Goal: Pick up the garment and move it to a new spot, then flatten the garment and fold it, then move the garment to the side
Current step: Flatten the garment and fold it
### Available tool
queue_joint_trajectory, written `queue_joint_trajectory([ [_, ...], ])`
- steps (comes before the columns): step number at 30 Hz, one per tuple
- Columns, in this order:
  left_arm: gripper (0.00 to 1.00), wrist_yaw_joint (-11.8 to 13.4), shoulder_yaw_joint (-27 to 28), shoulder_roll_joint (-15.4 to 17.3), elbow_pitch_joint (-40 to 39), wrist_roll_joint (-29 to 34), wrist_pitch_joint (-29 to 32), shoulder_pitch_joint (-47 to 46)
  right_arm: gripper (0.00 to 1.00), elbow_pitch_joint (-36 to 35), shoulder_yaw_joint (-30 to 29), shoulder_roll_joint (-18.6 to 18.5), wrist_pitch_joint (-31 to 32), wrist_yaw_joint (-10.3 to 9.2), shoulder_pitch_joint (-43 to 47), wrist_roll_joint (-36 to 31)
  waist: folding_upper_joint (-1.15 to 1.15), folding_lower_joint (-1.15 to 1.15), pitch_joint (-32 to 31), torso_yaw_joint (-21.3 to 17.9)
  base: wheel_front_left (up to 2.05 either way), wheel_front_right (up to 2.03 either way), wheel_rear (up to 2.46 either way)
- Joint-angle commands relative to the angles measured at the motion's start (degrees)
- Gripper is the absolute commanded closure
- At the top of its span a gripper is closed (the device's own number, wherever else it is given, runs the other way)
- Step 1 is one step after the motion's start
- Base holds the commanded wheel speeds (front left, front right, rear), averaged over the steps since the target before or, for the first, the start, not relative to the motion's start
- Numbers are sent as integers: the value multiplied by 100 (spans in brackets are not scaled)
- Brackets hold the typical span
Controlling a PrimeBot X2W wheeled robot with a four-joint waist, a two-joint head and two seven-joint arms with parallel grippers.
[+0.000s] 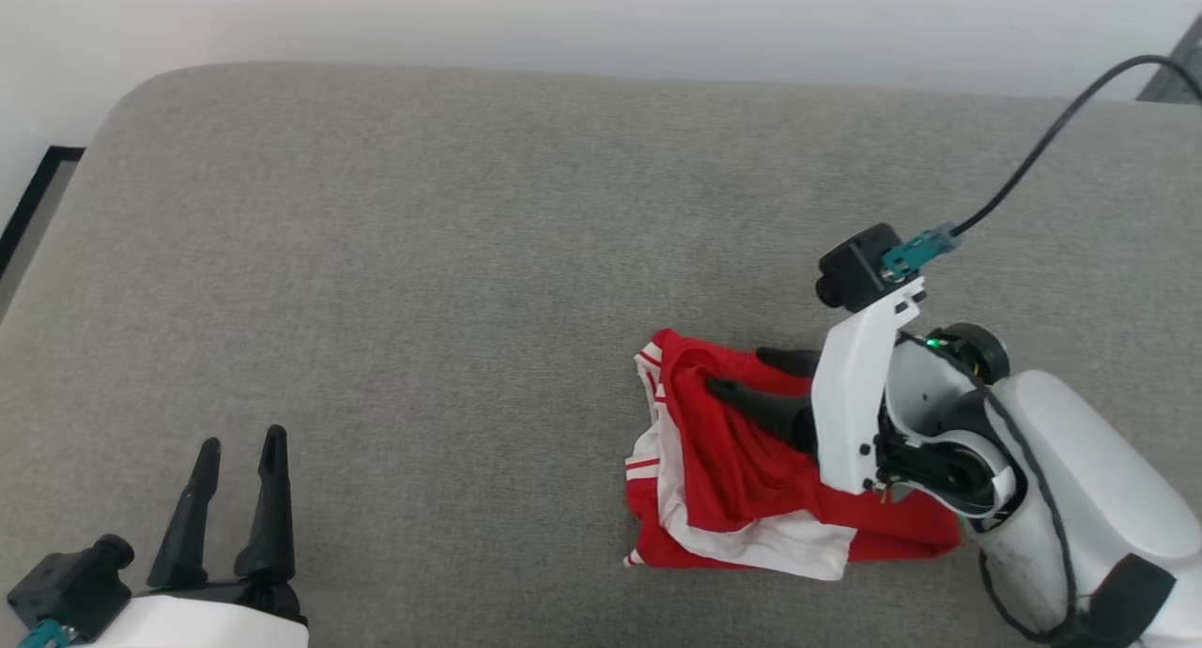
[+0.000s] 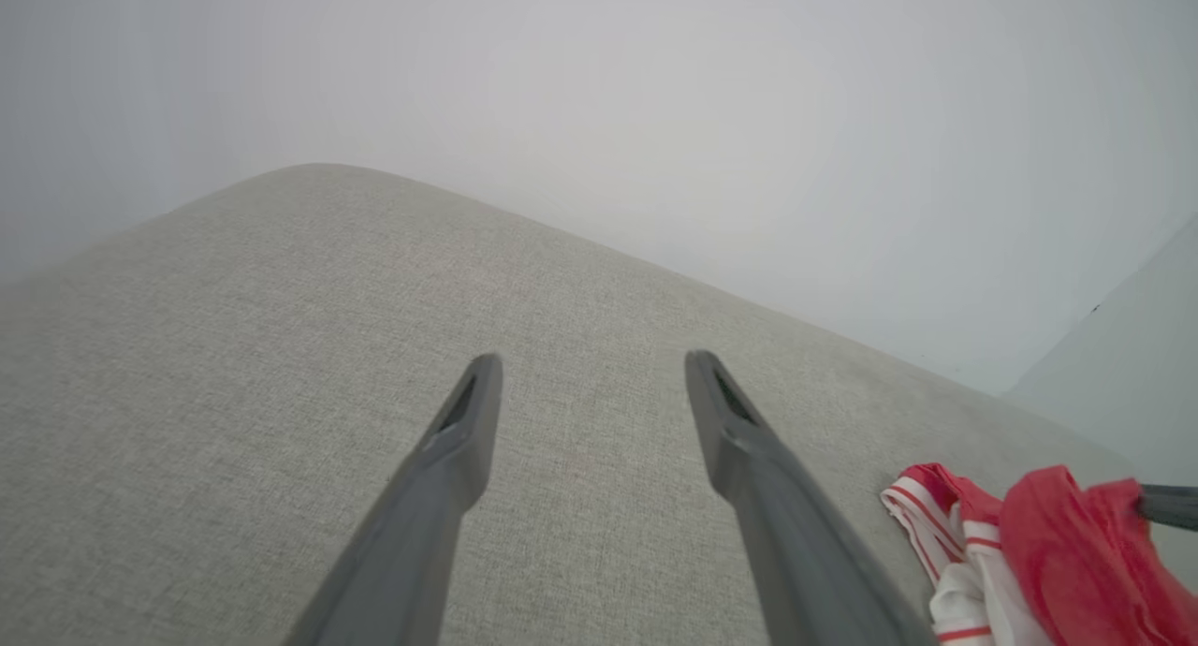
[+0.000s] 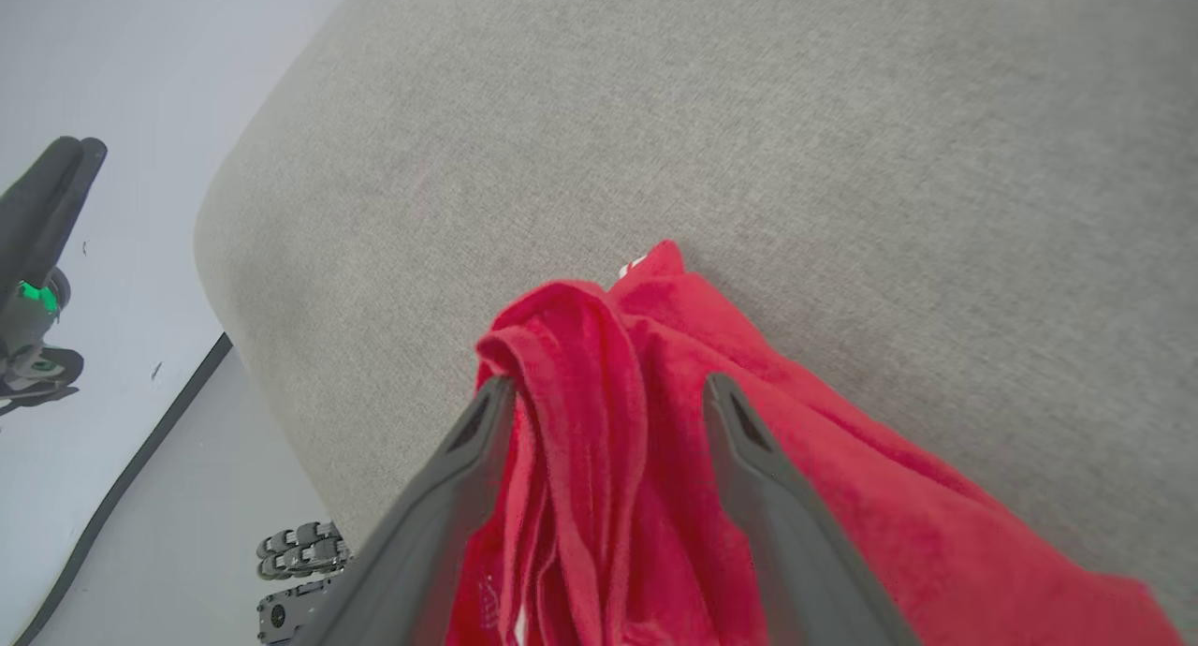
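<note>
The garment [image 1: 742,460], red with white sleeves and striped trim, lies folded in a rough packet on the grey cushioned surface [image 1: 451,254] at the centre right. My right gripper [image 1: 742,371] hangs over its top with both dark fingers spread wide; a raised fold of red cloth [image 3: 580,393] stands loose between them. At the lower left, my left gripper [image 1: 239,441] is open, well away from the garment, with bare surface between its fingers. In the left wrist view, my left gripper [image 2: 591,365] points across the surface and the garment [image 2: 1039,552] shows at the lower right.
A pale wall runs along the far edge of the surface. A black cable [image 1: 1052,131] loops up from my right wrist. Floor with a dark skirting line [image 1: 28,207] drops off past the surface's left edge.
</note>
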Motion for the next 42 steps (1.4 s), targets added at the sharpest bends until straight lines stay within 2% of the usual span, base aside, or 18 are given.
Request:
queue_joint_trajectory([
  [1,0,-19,37,15,-28,7,-28,47,0,-71,-11,-37,-77,0,14,21,0,0,-22,-74,0,0,0],
  [13,0,-19,136,117,-142,180,-29,100,0,-491,-367,-430,-1017,0,343,-140,0,0,-141,-526,0,0,0],
  [24,0,-19,253,215,-251,368,-29,246,0,-729,-512,-818,-2476,0,809,-410,0,0,-379,-914,0,0,0],
  [34,0,-19,452,193,-383,704,-28,533,0,-348,-988,-893,-4100,0,1366,-977,0,0,-703,-1142,0,0,0],
  [42,0,-19,664,114,-478,882,-28,804,0,154,-1366,-782,-5024,0,1933,-1299,0,0,-917,-1208,0,0,0],
])
